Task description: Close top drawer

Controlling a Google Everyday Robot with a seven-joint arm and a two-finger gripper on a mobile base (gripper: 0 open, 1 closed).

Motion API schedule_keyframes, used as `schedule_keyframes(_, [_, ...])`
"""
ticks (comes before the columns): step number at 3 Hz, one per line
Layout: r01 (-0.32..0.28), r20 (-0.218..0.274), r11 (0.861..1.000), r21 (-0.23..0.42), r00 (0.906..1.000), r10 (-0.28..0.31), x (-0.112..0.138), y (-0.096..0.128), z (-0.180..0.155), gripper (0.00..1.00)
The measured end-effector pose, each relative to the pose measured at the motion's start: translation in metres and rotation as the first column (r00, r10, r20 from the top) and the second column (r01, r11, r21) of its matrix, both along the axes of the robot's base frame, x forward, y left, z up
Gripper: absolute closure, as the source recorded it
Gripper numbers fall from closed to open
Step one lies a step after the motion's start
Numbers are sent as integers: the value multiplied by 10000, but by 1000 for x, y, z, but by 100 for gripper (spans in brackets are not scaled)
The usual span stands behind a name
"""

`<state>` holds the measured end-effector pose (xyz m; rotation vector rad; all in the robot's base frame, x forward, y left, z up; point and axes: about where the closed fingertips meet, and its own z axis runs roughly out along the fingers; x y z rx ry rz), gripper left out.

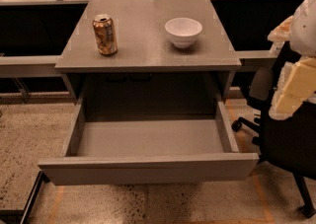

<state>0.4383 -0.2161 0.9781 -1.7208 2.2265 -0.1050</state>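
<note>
1. The gripper (295,86) hangs at the right edge of the view, beyond the right edge of the worktop (148,53) and above a dark office chair (291,139). It touches nothing of the cabinet, and it is open.
2. The top drawer (148,168) is the nearest task thing. It is pulled far out from under the worktop's front edge, with its plain front facing the camera and its grey inside bare.
3. The gripper is well apart from that drawer front, off past its right end and higher up.
4. On the worktop, a white bowl (183,31) sits right of the middle, and a drink can (104,34) stands upright toward the left edge.
5. As I judge it, no part of the closing is done. The gripper has to come round to the drawer front, meet it and push it back under the worktop until it is flush.
</note>
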Motion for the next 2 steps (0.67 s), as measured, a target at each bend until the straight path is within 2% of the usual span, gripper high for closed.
schedule_keyframes(1, [-69, -64, 9999, 94, 10000, 70, -9, 0, -33, 43])
schedule_keyframes(2, [-189, -218, 9997, 170, 9996, 192, -15, -1, -75, 65])
